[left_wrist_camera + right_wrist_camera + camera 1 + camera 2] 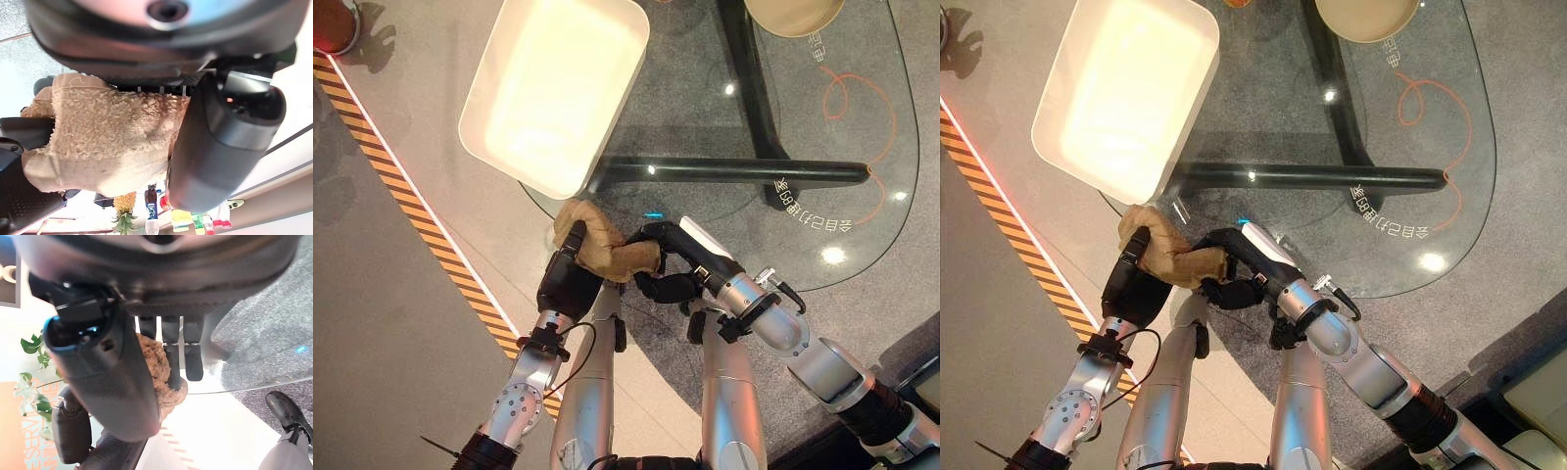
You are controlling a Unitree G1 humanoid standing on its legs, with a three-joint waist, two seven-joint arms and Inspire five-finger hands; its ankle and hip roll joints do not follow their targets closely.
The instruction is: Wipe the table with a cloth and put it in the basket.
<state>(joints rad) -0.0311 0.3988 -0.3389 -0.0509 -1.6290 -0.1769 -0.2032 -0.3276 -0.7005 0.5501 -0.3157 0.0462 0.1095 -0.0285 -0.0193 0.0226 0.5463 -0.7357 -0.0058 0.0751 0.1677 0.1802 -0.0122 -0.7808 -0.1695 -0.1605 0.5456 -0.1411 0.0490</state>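
Left hand (570,279): matte black, boxy palm housing behind the fingers. Black collar at the wrist.
Left arm (524,392): silver-grey metal, with a round cap carrying a ring of small screws well back from the fingers.
Right hand (680,259): dark; fingers (193,357) slim, segmented and charcoal. Back of the hand bears a white cover (703,240); thumb has a blue light (88,329) at its base.
Right arm (783,333): smooth, rounded silver-grey shell, with a black ribbed band (876,411) farthest from the fingers.
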